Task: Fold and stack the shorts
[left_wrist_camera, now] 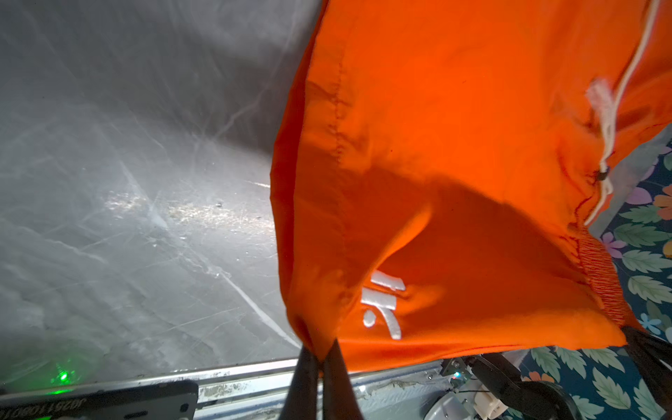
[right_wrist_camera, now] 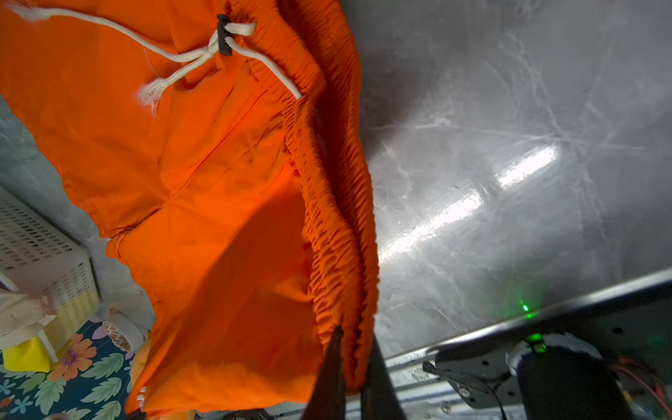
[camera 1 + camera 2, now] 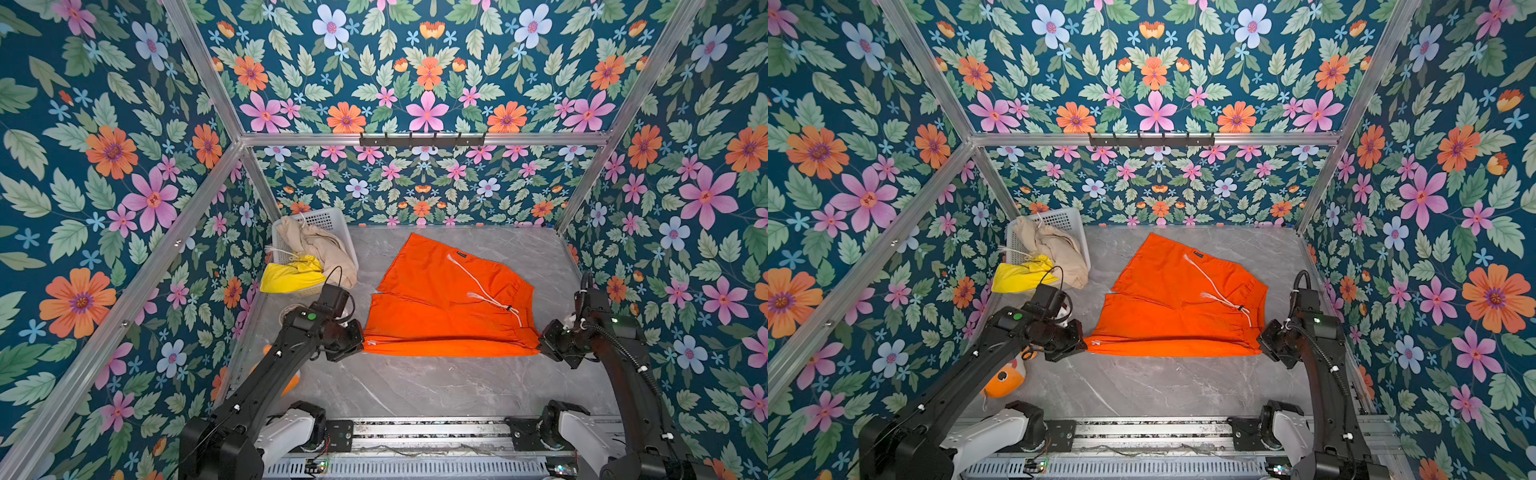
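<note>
Left arm (image 3: 946, 395) over plush fish (image 3: 1007, 376); shorts (image 3: 1167, 291) beyond

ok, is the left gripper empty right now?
No: in the left wrist view the left gripper is shut on a pinched corner of the orange shorts.
</note>
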Robot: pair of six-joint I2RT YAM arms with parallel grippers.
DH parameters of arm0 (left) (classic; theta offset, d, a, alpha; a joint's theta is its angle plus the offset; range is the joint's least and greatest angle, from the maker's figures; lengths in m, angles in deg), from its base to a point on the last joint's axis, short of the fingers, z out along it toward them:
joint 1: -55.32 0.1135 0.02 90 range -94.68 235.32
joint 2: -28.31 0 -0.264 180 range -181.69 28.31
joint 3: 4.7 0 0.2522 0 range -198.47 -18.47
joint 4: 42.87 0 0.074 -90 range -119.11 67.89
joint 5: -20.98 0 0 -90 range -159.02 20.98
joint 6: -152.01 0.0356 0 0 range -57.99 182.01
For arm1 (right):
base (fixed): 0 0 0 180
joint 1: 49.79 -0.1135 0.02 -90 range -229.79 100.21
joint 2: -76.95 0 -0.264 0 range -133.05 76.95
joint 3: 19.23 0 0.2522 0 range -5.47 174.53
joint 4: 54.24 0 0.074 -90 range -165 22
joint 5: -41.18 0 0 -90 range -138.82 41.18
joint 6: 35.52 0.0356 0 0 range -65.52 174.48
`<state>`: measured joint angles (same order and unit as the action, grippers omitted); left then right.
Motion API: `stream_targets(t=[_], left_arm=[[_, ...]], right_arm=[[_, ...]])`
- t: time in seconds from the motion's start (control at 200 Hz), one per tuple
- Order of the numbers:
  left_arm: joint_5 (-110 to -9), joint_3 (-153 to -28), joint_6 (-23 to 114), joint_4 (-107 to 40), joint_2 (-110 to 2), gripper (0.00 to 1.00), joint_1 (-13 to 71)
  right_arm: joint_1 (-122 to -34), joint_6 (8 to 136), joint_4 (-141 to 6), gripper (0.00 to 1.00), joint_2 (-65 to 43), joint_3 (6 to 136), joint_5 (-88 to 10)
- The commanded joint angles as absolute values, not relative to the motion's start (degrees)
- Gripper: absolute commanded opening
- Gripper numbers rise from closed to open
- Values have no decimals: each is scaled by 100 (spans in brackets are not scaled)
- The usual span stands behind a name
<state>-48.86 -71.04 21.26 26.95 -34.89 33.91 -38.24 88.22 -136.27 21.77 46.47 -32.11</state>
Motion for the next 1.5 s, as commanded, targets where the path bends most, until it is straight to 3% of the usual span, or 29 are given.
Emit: stream_targets(t=[0.0, 0.365, 0.69, 1.495], left_arm=[[-5879, -7942, 2761, 3746, -3835, 0, 3401], [-6832, -11380, 4053, 3843, -6013, 0, 3422], [-6812, -13818, 4598, 3539, -7837, 0, 3415], [-6022, -14694, 4501, 1174, -9360, 0, 3423]], right_arm=[[-3821, 8435, -14599, 0, 2054, 5126, -3958], [-3819, 7610, -14913, 0, 671, 6743, -4301], [-3819, 7271, -14910, 0, -501, 8067, -4397], [-3749, 7292, -14684, 0, -2288, 9186, -4358]])
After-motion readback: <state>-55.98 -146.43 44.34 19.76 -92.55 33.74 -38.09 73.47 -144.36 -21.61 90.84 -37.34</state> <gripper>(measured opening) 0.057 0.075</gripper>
